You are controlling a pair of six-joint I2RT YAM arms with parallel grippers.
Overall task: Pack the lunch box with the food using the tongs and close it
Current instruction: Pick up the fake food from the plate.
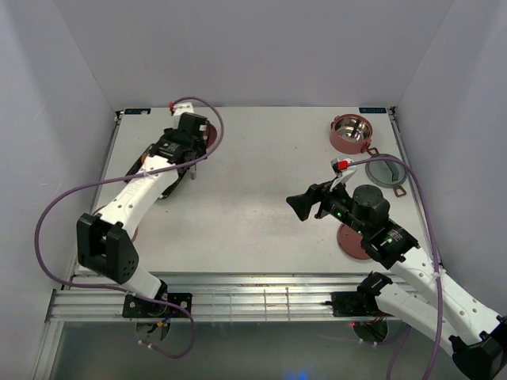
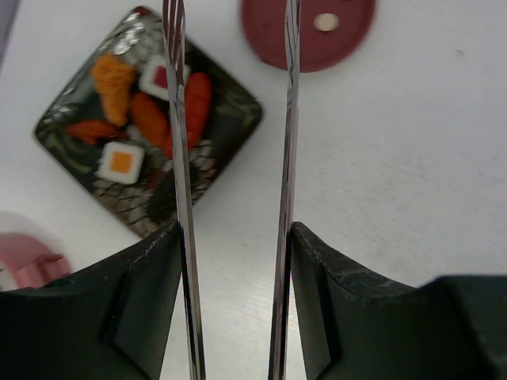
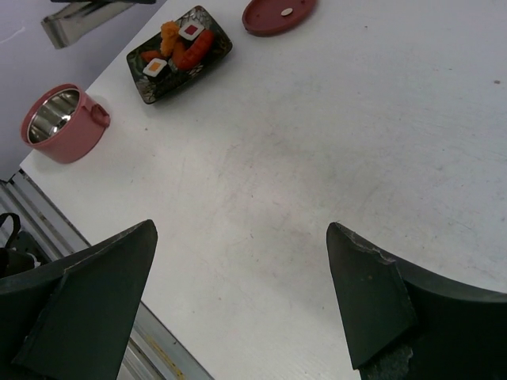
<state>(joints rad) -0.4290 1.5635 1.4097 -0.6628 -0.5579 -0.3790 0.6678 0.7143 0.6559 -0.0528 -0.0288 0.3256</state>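
My left gripper (image 2: pixel 235 229) holds the silver tongs (image 2: pixel 181 158), both fingers pressing the two arms. The arms stand apart with nothing between them. Their left arm crosses over the food (image 2: pixel 150 119), orange-red pieces and white rolls on a dark square plate (image 2: pixel 230 119). A dusty-red lid (image 2: pixel 309 32) lies beyond the tong tips. A pink lunch box tier (image 3: pixel 59 123) with a steel inside stands by the plate (image 3: pixel 150 83). A second tier (image 1: pixel 351 132) sits far right. My right gripper (image 3: pixel 242 227) hangs open over bare table, holding nothing.
A grey round lid (image 1: pixel 388 172) lies near the right edge. A dark-red lid (image 1: pixel 352 237) shows partly under my right arm. In the top view my left arm (image 1: pixel 135 194) covers most of the plate. White walls close in the table.
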